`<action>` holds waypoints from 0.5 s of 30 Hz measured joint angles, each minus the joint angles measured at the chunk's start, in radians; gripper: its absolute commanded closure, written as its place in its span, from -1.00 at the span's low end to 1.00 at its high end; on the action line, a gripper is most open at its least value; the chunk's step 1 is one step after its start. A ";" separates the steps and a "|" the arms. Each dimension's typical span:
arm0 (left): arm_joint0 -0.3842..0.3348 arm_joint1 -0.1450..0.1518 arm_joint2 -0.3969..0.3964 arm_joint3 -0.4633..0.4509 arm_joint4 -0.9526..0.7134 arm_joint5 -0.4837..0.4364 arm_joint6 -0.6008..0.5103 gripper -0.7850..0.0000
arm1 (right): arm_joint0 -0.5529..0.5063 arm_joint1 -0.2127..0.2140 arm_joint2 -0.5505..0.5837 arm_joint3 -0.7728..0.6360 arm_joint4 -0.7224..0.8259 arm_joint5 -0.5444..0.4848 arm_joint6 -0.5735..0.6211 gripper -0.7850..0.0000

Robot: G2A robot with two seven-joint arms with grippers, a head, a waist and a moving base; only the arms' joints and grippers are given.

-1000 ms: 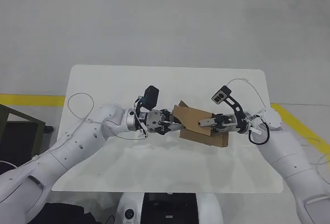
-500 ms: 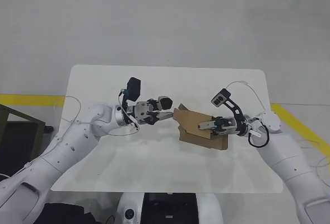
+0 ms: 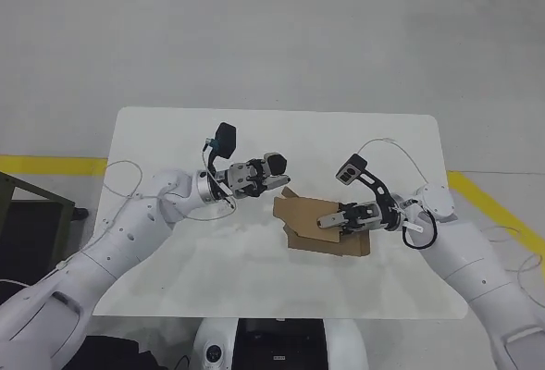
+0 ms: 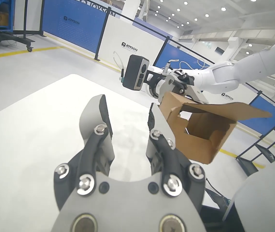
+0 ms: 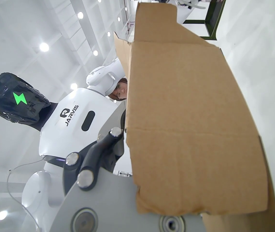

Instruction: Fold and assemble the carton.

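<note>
1. Since half a second ago, your carton (image 3: 304,215) has shifted a little toward the robot's left and nearer its body over the white worktop (image 3: 161,139). It has moved with the right fingers (image 3: 331,222).
2. One second ago the left fingers (image 3: 274,166) were up against the carton's left end. Half a second ago they had backed off, and they have stayed roughly in that spot since.
3. From the top view you can place everything. The carton lies at mid-worktop, slightly to the robot's right. The right fingers are on its upper face, and the left fingers sit just beside its left end with a small gap between.
4. The left wrist view gives you what the top view hides. The left fingers (image 4: 91,121) are spread apart and hold nothing. The carton (image 4: 200,143) turns an open end toward them, so you look into its hollow. One flap (image 4: 236,111) juts out flat from its upper edge. At the far side the right fingers (image 4: 195,96) are clamped on a carton wall.
5. That view does not let you tell whether the carton's lower corner rests on the worktop (image 4: 31,134) or hangs just above it.
6. The right wrist view shows you the outer face of the carton (image 5: 188,121) close up, with its crease lines. The cardboard covers the fingertips there.
</note>
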 measured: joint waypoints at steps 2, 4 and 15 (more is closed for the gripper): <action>-0.011 -0.012 0.012 0.014 -0.006 -0.011 -0.014 0.09 | 0.004 0.004 -0.006 -0.002 0.004 0.000 0.000 1.00; -0.020 -0.022 0.021 0.022 -0.007 -0.030 -0.024 0.05 | 0.011 0.008 -0.009 0.004 0.007 0.000 0.000 1.00; 0.014 -0.031 0.033 0.012 -0.043 -0.034 -0.038 -1.00 | 0.021 0.013 0.011 0.036 0.017 0.000 0.000 1.00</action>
